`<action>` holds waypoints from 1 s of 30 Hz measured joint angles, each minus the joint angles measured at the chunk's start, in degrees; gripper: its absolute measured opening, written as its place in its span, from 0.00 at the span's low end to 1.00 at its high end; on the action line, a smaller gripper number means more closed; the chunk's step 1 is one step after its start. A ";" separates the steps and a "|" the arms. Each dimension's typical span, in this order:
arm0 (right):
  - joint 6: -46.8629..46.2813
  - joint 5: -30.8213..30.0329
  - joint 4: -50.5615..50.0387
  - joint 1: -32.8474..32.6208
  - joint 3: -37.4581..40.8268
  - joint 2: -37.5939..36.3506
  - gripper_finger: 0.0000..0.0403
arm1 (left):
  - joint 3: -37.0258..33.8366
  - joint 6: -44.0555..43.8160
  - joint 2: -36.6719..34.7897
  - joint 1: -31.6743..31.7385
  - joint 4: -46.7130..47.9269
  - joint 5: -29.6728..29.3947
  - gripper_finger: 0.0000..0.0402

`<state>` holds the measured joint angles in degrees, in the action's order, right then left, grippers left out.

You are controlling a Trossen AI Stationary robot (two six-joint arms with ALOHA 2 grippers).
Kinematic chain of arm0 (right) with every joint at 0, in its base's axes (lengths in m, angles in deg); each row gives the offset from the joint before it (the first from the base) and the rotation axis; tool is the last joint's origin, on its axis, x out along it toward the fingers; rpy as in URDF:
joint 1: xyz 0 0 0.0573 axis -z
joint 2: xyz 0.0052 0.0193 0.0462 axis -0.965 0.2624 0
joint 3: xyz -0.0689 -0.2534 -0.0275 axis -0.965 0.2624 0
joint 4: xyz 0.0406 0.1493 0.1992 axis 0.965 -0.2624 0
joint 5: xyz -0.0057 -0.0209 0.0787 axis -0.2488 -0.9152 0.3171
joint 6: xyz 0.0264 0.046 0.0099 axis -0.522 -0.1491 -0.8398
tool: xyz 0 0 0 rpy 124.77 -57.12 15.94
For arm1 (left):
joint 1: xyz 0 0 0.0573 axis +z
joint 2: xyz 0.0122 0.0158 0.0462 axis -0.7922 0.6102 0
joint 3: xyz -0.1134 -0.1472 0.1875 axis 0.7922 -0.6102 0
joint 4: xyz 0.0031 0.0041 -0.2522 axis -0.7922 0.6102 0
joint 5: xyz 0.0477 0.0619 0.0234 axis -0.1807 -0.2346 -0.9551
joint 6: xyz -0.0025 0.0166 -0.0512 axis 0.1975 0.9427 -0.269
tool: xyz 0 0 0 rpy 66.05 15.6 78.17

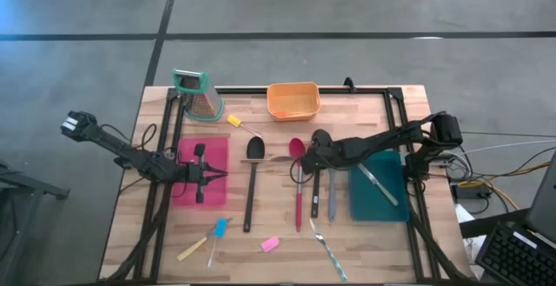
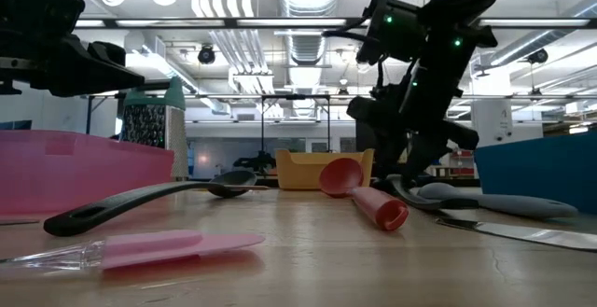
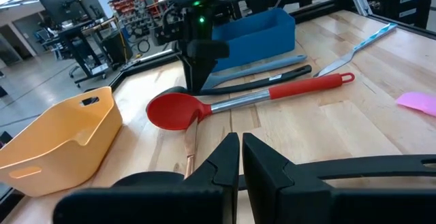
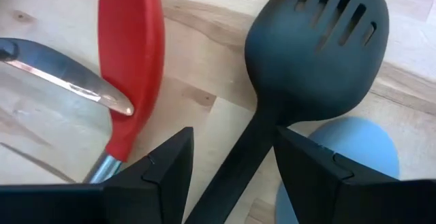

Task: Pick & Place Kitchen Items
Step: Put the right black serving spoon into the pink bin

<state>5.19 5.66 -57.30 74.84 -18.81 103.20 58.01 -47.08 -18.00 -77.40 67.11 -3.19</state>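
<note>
No readable writing. Right fingers [image 4: 231, 176] apart astride slotted black spoon [image 4: 306, 60]; left fingers [image 3: 240, 166] together.

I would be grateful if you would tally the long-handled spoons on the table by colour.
Black: 2, the solid black spoon and the slotted black spoon
Red: 1, the red spoon
Pale blue: 1, the pale-blue spoon
Total: 4
</note>
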 joint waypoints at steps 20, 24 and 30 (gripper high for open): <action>1.28 0.88 -3.79 2.28 -2.29 0.83 0.47 | -0.01 0.00 -0.02 -0.01 0.13 0.00 0.06; 1.32 0.86 -9.11 2.82 -5.06 0.78 0.49 | -0.01 0.00 -0.02 -0.01 0.13 0.00 0.06; 2.26 0.74 -10.11 2.78 -6.37 0.77 0.46 | -0.01 0.00 -0.01 0.01 0.33 0.00 0.06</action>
<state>7.45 6.41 -67.41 77.62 -25.18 103.97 58.00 -47.08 -18.01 -77.39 67.43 -3.19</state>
